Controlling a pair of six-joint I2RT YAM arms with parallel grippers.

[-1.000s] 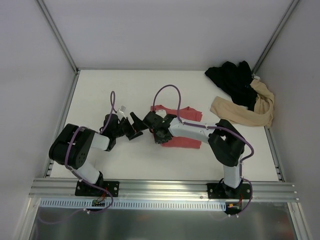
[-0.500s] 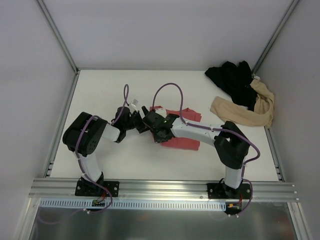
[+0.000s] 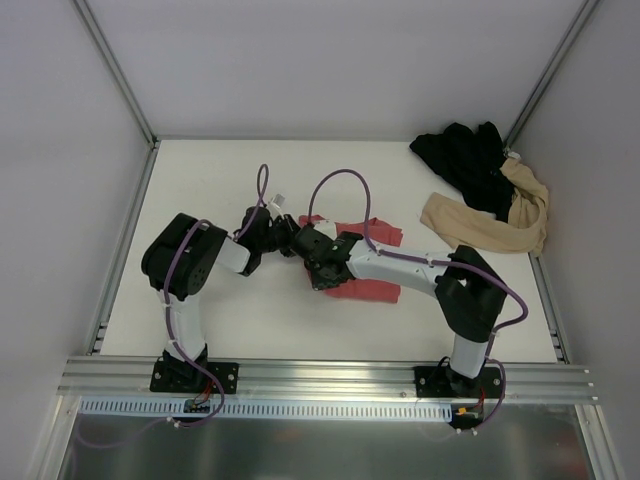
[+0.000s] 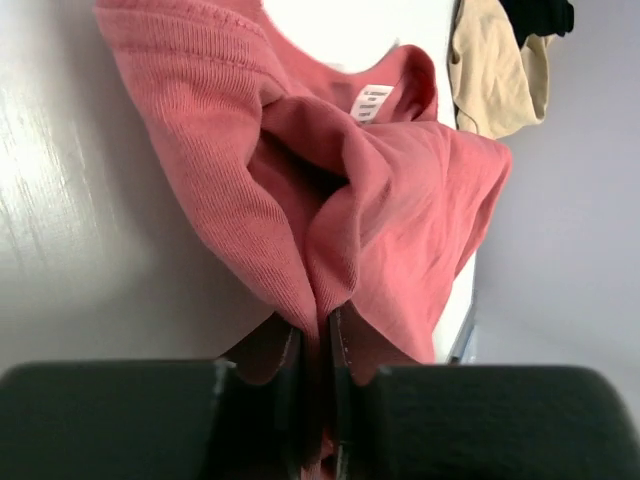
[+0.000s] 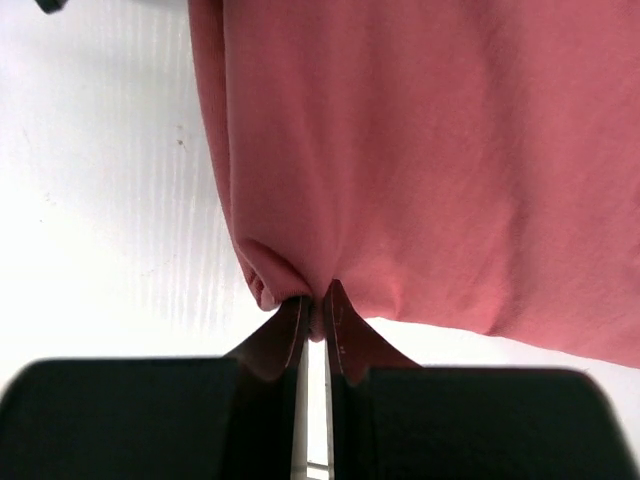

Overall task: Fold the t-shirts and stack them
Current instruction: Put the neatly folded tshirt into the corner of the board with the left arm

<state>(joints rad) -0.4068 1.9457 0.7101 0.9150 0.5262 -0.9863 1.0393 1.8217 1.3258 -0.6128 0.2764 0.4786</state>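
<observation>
While both arms reach in over the middle of the surface (image 3: 220, 180), the coral-red t-shirt (image 3: 378, 285) lies partly folded at its centre, under and beside the two wrists.

Left fingers (image 3: 288, 243): closed to a narrow slit on a raised fold at the shirt's left edge. The left wrist view shows cloth pinched between the two pads (image 4: 300, 340), with ridges of coral-red t-shirt (image 4: 400, 200) bunching up away from the grip. A white neck label (image 4: 372, 103) shows on the far side of the fold.

Right fingers (image 3: 315, 272): also closed, nipping the hem. The right wrist view shows the tips (image 5: 298, 318) meeting on a small tuck of the edge, with the coral-red t-shirt (image 5: 420, 150) spreading smooth beyond it and bare surface to the left.

The two grips sit near each other at the shirt's left end.

Black t-shirt (image 3: 465, 160): crumpled in the far right corner. Beige t-shirt (image 3: 480, 220): crumpled just beside it, partly overlapping, well apart from the coral one. Both unfolded.
</observation>
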